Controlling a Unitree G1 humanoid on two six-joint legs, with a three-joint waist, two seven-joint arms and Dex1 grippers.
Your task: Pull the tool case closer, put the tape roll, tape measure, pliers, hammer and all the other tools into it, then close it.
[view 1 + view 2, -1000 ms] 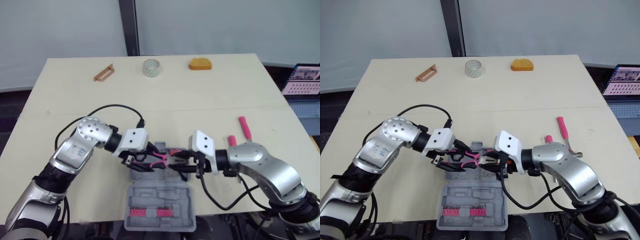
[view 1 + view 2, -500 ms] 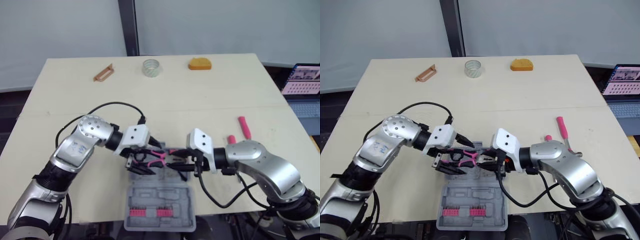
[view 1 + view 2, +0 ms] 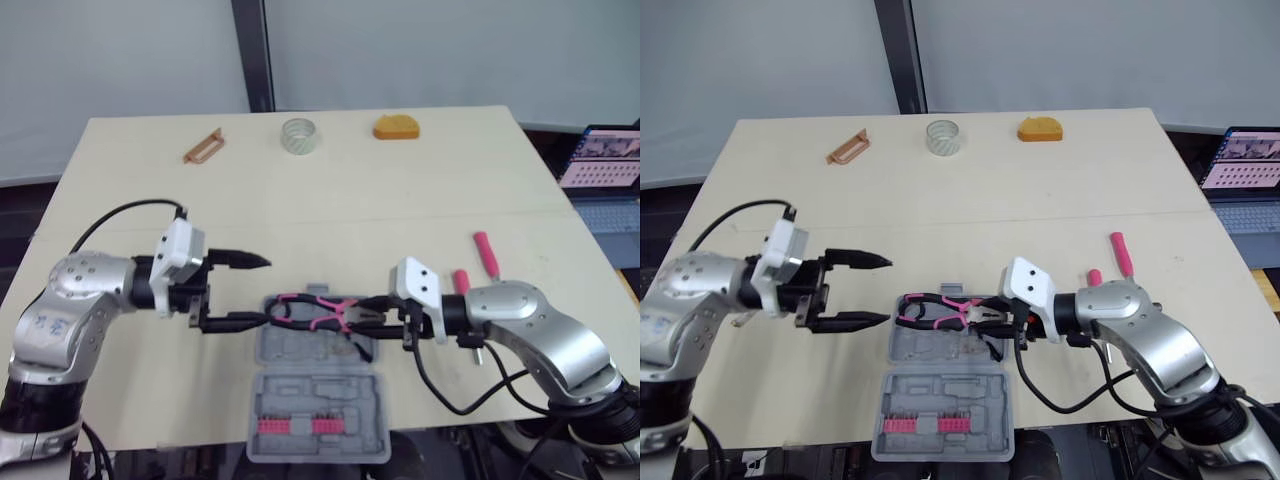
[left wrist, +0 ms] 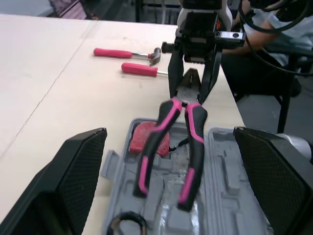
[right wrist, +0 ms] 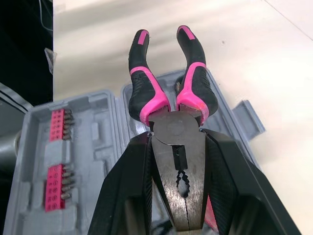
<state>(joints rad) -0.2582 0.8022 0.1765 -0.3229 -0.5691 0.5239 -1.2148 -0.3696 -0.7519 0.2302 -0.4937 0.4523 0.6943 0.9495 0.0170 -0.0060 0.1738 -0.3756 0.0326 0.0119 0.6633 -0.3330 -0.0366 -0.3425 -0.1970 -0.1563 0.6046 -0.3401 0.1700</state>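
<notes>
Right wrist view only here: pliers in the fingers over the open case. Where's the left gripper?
Observer: Left gripper is open beside the tool case, on its left, not gripping the pliers.
Operator: Hammer packed?
Observer: No. The hammer lies on the table by the right arm.
Operator: Tape roll?
Observer: The tape roll sits at the table's far edge, outside the case.

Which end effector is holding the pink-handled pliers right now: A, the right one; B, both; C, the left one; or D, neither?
A: the right end effector is shut on the pliers by their head, over the open tool case, while the left end effector is open and clear of them.
</notes>
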